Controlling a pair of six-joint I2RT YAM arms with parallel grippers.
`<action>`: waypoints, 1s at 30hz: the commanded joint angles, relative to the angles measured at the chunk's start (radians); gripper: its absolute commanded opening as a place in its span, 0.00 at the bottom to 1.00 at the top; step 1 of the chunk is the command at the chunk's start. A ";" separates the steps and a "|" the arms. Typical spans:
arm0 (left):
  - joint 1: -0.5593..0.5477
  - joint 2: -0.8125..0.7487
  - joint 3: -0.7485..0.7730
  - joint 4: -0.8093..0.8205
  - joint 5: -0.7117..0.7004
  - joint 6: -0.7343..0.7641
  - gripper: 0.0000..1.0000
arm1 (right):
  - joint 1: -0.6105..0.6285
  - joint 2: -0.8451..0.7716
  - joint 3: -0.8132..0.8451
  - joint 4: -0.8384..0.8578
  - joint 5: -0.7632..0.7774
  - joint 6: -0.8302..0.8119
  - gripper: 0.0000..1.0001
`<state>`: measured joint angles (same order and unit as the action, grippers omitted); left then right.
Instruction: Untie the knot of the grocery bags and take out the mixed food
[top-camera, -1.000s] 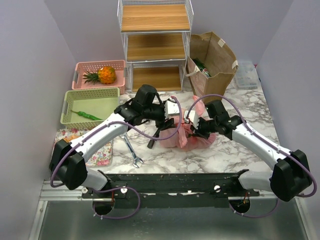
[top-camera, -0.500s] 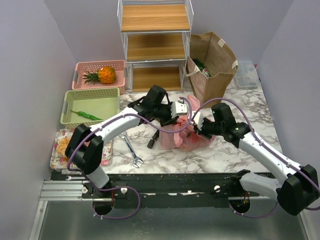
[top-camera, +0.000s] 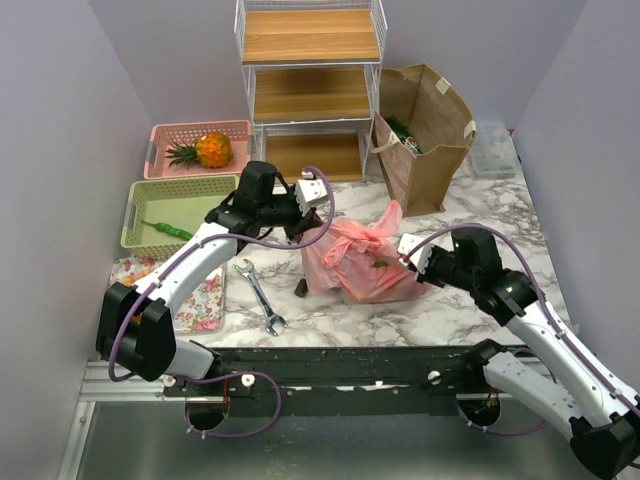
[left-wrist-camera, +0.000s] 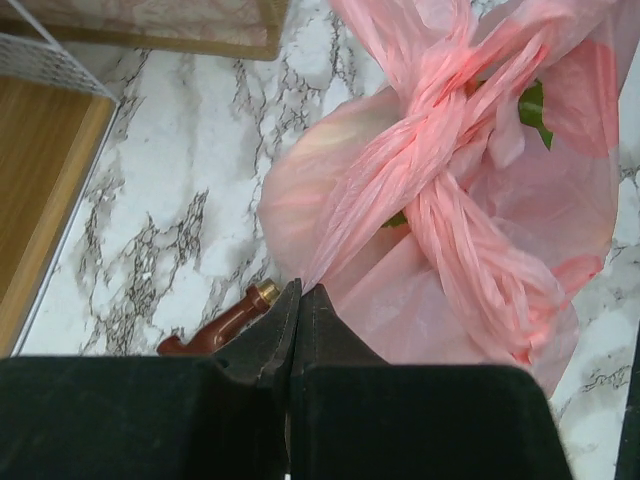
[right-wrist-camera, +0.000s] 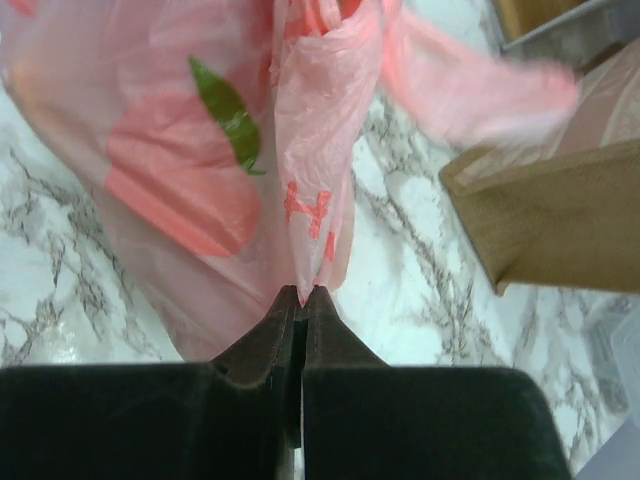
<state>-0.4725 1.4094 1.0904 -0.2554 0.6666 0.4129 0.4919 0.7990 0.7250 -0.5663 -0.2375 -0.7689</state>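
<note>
Mid-table lies the thin translucent pink plastic bag (top-camera: 355, 265), and on top of it is the twisted pink knot (left-wrist-camera: 437, 150), handles crossed.

Left gripper (left-wrist-camera: 299, 292): fingers pressed together, pinching a handle strand that runs up to the knot. Right gripper (right-wrist-camera: 303, 293): pressed together on a fold at the bag's right side.

Through the film we see a green leaf (right-wrist-camera: 226, 112) and a red round shape (right-wrist-camera: 185, 185).

- **Near-left of the bag:** a red-brown tool handle (top-camera: 302, 289) just beside it, then a steel wrench (top-camera: 262, 298) and a floral tray (top-camera: 208, 300).
- **Far right:** an open stiff brown paper bag (top-camera: 425, 130) beside a white wire rack with wooden shelves (top-camera: 310, 92).
- **Far left:** a pink plastic basket (top-camera: 160, 135) holding a pineapple (top-camera: 213, 150), and a green plastic basket (top-camera: 180, 187).

The surface is white, grey-veined marble (top-camera: 480, 215). The walls are pale lilac.
</note>
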 joint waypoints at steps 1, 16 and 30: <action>0.051 -0.047 -0.057 0.067 -0.034 0.005 0.00 | -0.017 -0.010 -0.045 -0.198 0.129 -0.013 0.01; -0.192 -0.117 -0.153 0.142 -0.085 0.178 0.00 | -0.016 0.398 0.423 -0.187 -0.203 0.399 0.88; -0.148 -0.215 -0.243 0.111 -0.144 0.134 0.00 | -0.019 0.460 0.330 -0.190 0.100 0.390 0.10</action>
<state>-0.6613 1.2564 0.8940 -0.1440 0.5522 0.5755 0.4801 1.2903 1.0443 -0.7177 -0.2417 -0.3698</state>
